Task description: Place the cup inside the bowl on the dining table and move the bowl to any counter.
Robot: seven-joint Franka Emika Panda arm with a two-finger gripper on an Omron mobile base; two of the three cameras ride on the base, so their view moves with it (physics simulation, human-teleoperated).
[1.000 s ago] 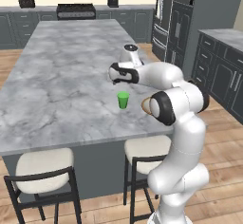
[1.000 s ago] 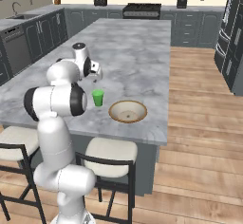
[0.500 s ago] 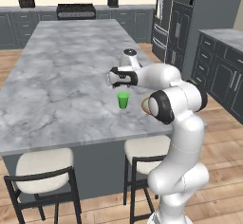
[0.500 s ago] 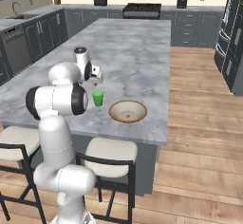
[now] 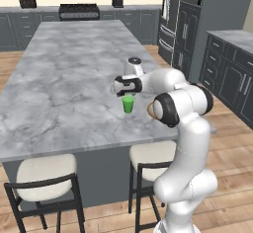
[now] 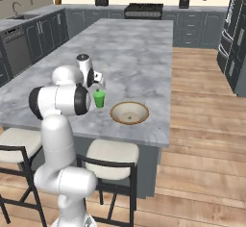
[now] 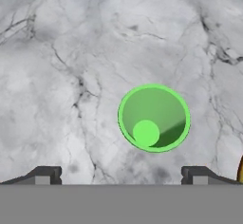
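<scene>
The green cup [image 5: 128,104] [image 6: 99,98] stands upright on the dining table [image 5: 64,79] [image 6: 139,48] near its front edge. My gripper [image 5: 127,94] [image 6: 98,87] hangs just above the cup, pointing down, open and holding nothing. The hand view looks straight into the cup [image 7: 154,117], which lies a little right of the midline between my fingertips [image 7: 45,174], with my gripper [image 7: 121,175] open wide. The tan-rimmed bowl [image 6: 129,113] sits on the table right beside the cup. My arm hides most of the bowl [image 5: 149,109] from the left.
Two cream-seated stools [image 5: 47,175] [image 6: 113,154] stand at the table's near edge below my arm. A counter [image 5: 232,39] runs along the right wall, another counter [image 6: 19,24] along the left, and a stove [image 5: 79,11] stands at the back.
My gripper has come down a little toward the cup and stays open. The cup and bowl have not moved.
</scene>
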